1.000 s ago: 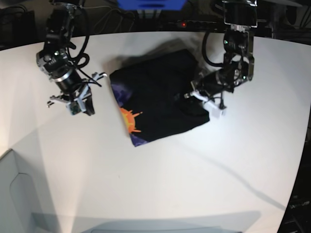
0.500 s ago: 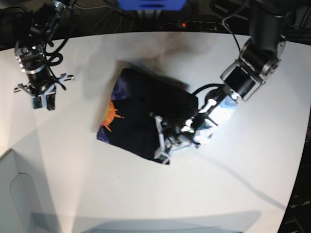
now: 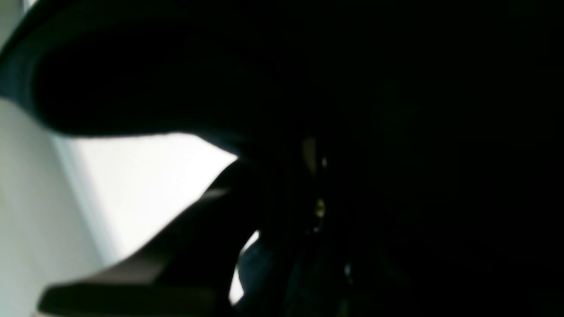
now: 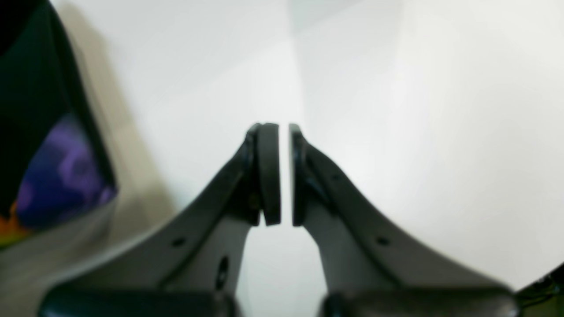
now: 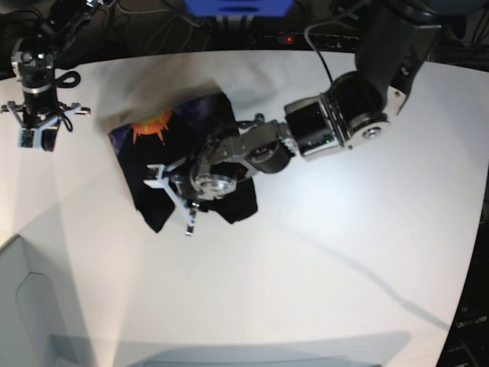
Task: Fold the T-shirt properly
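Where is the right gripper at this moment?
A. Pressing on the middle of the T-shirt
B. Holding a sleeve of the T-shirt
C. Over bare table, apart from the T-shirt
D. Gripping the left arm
C. In the base view the right gripper hangs over bare white table, apart from the T-shirt; its wrist view shows nothing between the nearly closed pads.

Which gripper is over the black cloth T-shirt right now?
The left gripper, reaching across the black cloth T-shirt. The right gripper hangs apart over bare white table.

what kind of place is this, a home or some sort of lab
Most likely a robotics lab: two robot arms work over a bare white table with only a black T-shirt on it, and cables and a power strip behind.
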